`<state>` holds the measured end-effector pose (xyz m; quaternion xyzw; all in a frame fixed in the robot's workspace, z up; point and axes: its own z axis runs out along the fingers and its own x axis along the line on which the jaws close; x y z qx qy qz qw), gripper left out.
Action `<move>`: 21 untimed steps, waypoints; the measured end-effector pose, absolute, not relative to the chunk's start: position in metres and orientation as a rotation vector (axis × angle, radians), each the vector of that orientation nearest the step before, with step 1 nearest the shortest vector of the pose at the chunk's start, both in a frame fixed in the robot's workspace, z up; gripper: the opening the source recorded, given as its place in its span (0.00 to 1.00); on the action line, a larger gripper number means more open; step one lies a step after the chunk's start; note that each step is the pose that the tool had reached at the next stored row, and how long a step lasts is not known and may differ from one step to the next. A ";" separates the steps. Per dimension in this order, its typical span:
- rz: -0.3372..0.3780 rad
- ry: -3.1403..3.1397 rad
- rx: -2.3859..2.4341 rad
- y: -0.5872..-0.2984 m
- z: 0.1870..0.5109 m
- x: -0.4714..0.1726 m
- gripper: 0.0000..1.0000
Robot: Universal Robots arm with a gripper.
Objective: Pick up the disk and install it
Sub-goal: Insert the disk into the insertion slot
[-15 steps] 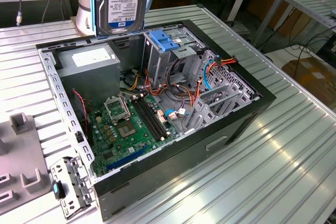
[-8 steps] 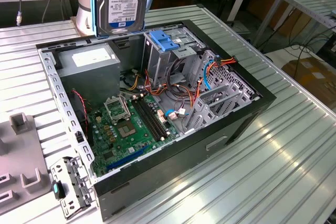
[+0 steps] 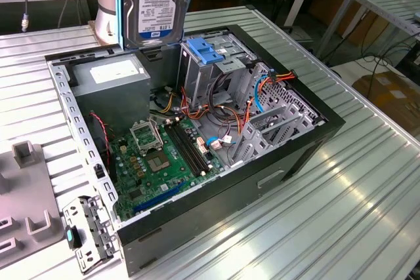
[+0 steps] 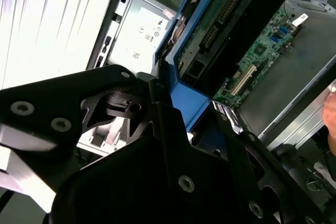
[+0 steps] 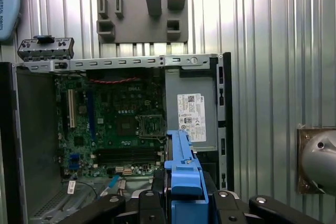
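The disk (image 3: 156,4) hangs upright above the back of the open computer case (image 3: 328,126), its grey face with a white-and-blue label turned toward the exterior camera, with blue rails along its sides. In both wrist views my gripper (image 5: 184,199) is shut on the disk, its black fingers (image 4: 157,103) pressing the blue rail (image 5: 183,174). The disk's green circuit-board underside (image 4: 220,19) runs away from the fingers. Below it in the case sit a light-blue bracket (image 3: 203,50) on the metal drive cage, the grey power supply box (image 3: 108,80) and the green motherboard (image 3: 164,155).
Red, orange and blue cables (image 3: 262,86) run around the drive cage. A grey fixture plate (image 3: 26,195) with raised blocks lies at the exterior view's left, beside a detached metal panel (image 3: 88,231). The arm's white base (image 3: 108,4) stands behind the case on the ribbed metal table (image 3: 341,214).
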<state>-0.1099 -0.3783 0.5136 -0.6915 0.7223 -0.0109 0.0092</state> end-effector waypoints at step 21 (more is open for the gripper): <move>-0.034 2.256 -2.160 -0.408 0.513 -0.110 0.37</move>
